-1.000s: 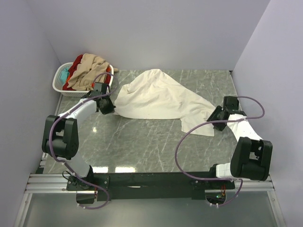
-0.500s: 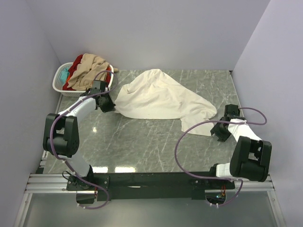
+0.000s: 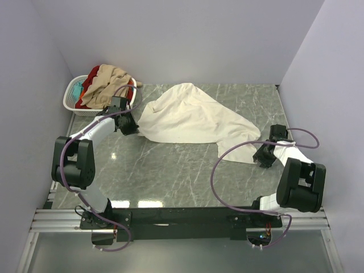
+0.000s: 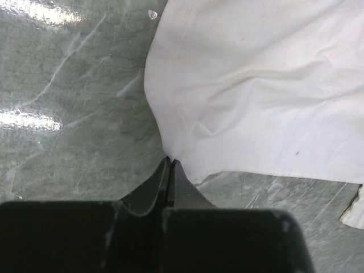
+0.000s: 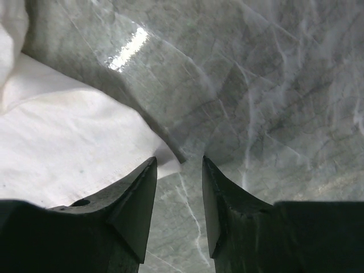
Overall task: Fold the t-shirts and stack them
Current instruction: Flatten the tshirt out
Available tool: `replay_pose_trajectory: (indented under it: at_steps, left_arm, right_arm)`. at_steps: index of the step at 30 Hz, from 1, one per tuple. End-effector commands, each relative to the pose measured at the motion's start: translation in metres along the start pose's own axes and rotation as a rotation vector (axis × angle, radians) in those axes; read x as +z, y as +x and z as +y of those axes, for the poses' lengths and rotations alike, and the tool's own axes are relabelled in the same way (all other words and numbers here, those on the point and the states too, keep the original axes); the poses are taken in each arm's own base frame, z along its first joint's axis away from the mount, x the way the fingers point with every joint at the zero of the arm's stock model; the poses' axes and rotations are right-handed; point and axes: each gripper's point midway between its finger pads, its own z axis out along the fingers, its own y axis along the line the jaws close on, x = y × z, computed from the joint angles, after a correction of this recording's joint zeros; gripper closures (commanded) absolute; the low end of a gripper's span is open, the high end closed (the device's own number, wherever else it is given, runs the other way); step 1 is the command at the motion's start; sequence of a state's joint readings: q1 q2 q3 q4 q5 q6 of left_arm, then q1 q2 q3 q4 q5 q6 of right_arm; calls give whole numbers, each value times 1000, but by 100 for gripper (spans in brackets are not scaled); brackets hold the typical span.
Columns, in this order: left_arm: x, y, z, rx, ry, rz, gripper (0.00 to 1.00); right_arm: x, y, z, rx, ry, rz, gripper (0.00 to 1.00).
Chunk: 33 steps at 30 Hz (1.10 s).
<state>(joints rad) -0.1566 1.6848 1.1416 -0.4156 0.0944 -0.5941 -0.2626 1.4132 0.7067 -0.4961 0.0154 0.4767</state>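
The large cream-white t-shirt (image 3: 190, 119) lies spread and rumpled on the marble table. My left gripper (image 3: 132, 129) is at its left edge; in the left wrist view its jaws (image 4: 170, 161) are shut, pinching the hem of the shirt (image 4: 256, 85). My right gripper (image 3: 261, 157) is open just off the shirt's right corner; in the right wrist view (image 5: 178, 162) that corner (image 5: 85, 148) lies on the table between and just ahead of the fingertips, not gripped. Tan-beige (image 3: 106, 85), red (image 3: 91, 76) and teal (image 3: 77, 89) shirts are piled in the basket.
The white slotted laundry basket (image 3: 69, 104) stands at the back left corner, just behind my left arm. Walls close the table at the left, back and right. Bare marble (image 3: 170, 170) lies in front of the shirt.
My right gripper has come down beside the shirt's right corner and is now closing. The left gripper has stayed at the left hem.
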Motion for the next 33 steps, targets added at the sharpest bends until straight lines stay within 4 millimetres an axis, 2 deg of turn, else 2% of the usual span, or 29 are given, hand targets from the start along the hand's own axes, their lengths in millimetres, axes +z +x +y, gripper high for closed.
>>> replay_pose_trajectory:
  at_steps: [1,5,8,11,16,19,20,21,26,29,31,33]
  left_arm:
    - [-6,-11,-11,18,46,-27,100]
    - [-6,-12,-10,23,40,-28,100]
    - [-6,-12,-10,19,40,-28,100]
    - [-5,-11,-10,10,42,-26,100]
    - [-4,-8,-10,-9,51,-29,100]
    - [-4,-6,-10,-18,52,-28,100]
    - [-4,-6,-9,-19,52,-28,100]
    - [-4,-6,-10,-24,53,-29,100]
    - [-9,-7,-13,-27,67,-34,100]
    - [-11,-7,-14,-19,72,-33,100]
    - [-14,-7,-16,-11,78,-29,100]
    - [-18,-10,-18,-7,85,-34,100]
  right_arm:
    - [1,-21,12,-4,-37,-47,56]
    - [3,-21,11,-5,-34,-42,58]
    - [5,-17,15,-7,-56,-21,64]
    - [7,-11,16,-8,-65,6,74]
    - [6,-4,18,-10,-83,35,80]
    - [7,1,20,-9,-96,56,92]
    - [7,4,19,-14,-94,67,99]
    - [7,4,19,-14,-94,76,100]
    - [-11,-4,32,-14,-142,73,100]
    - [-33,-18,40,-7,-174,35,100]
    - [-55,-36,51,-8,-215,-24,100]
    - [-76,-44,57,2,-251,-61,100]
